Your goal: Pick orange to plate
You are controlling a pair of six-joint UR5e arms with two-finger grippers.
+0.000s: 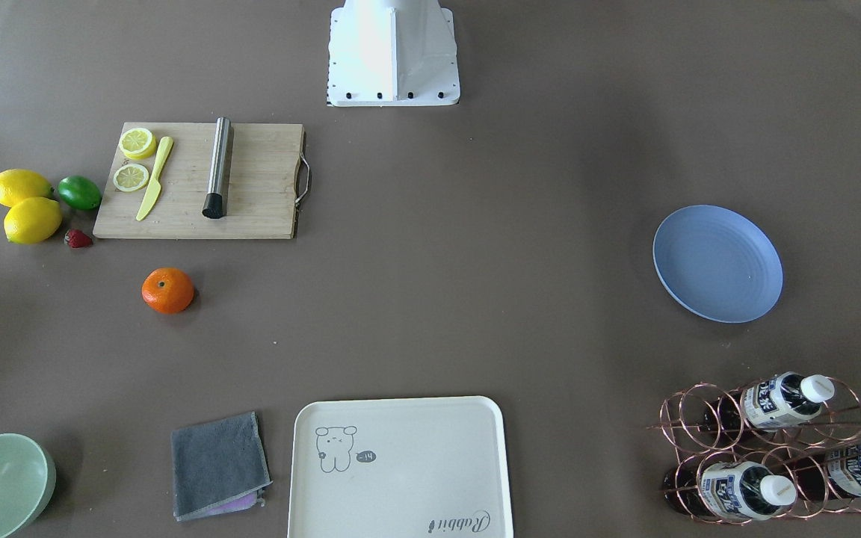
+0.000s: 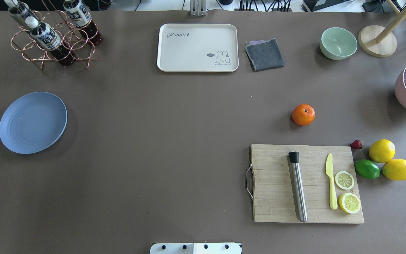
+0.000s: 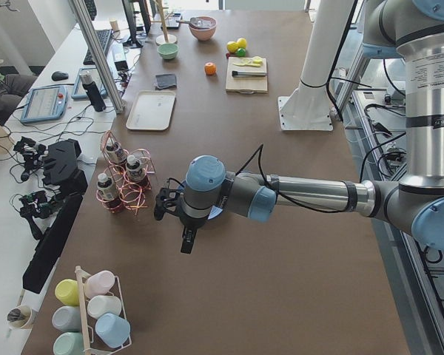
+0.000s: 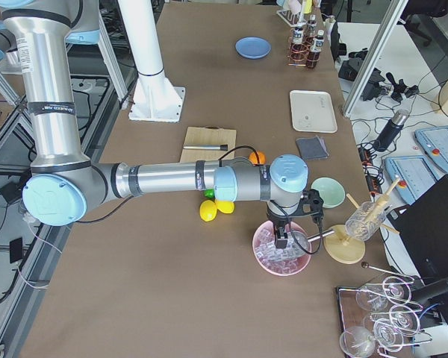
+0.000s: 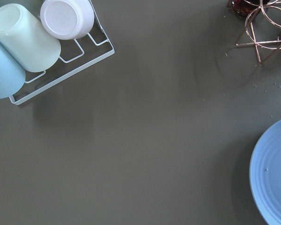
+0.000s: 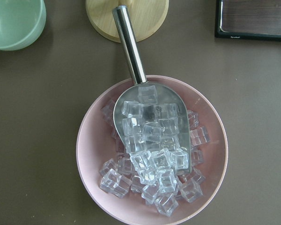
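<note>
Sitting on bare table, front-facing view: orange (image 1: 167, 290) near cutting board (image 1: 199, 181), plate (image 1: 717, 263) well apart. Overhead: same layout. Left side view: left gripper (image 3: 186, 238) hangs near plate; spread or pressed together, cannot tell. Right side view: right gripper (image 4: 278, 236) above pink ice bowl (image 4: 282, 257); likewise cannot tell. Right wrist: scoop (image 6: 150, 117) in ice.
</note>
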